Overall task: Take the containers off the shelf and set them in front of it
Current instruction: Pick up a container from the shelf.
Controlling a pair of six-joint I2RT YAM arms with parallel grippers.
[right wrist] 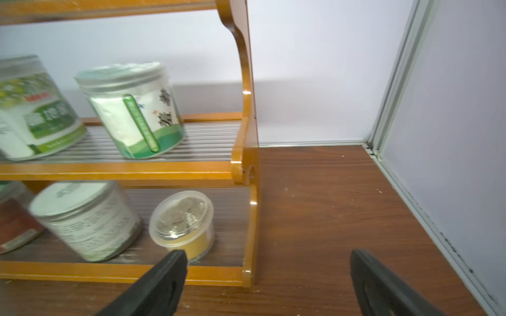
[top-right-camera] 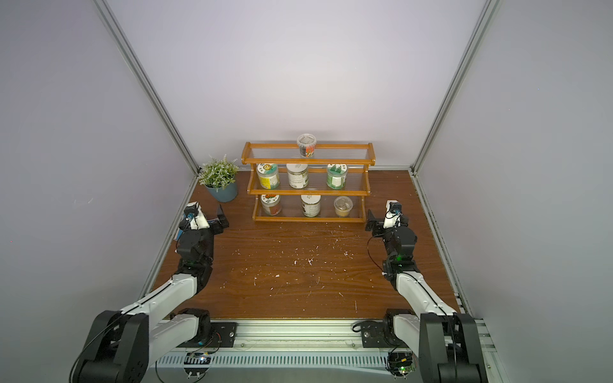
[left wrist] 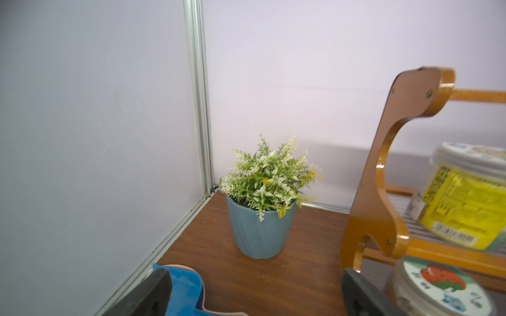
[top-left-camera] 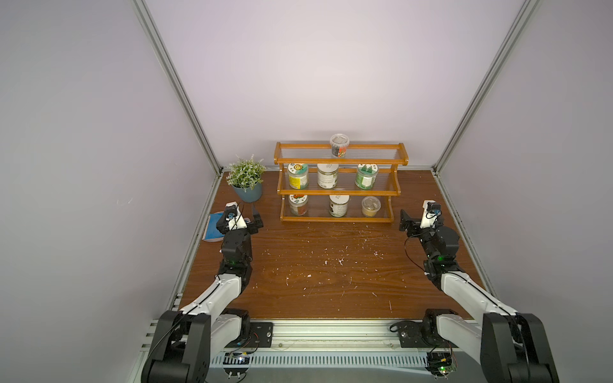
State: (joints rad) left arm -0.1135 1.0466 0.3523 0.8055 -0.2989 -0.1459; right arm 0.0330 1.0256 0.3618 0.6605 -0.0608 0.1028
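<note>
Containers (top-left-camera: 327, 175) on shelf (top-left-camera: 371, 160), left gripper (left wrist: 254, 276), right gripper (right wrist: 268, 255) wide open, empty

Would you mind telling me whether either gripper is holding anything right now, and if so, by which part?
Nothing is held: the left gripper and the right gripper are both open and empty, not touching the shelf.

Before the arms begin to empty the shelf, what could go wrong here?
The top tub stands high and far back on the shelf; a reach may tip it. The bottom jars sit under the middle tier, so the rail may be struck. The plant pot beside the shelf's left end may be knocked.
</note>
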